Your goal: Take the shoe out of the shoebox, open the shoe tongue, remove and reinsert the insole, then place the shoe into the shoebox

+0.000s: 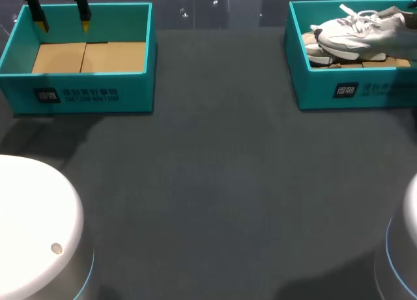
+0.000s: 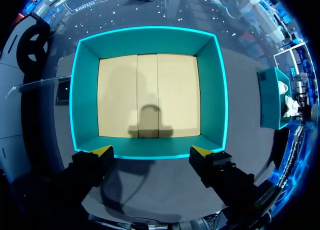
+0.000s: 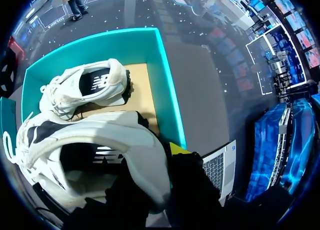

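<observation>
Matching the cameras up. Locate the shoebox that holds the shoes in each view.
Head view: the shoebox at the table's far right.
Left wrist view: small, across the table from the empty box.
Right wrist view: close up, around both white shoes.
Shared landmark: those white shoes inside it.

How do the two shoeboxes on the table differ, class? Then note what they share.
The left shoebox is empty, its cardboard floor bare; the right shoebox holds white shoes. The left shoebox sits far left under the open left end effector; the right shoebox sits far right. Both are teal, open-topped, labelled on the near wall.
</observation>
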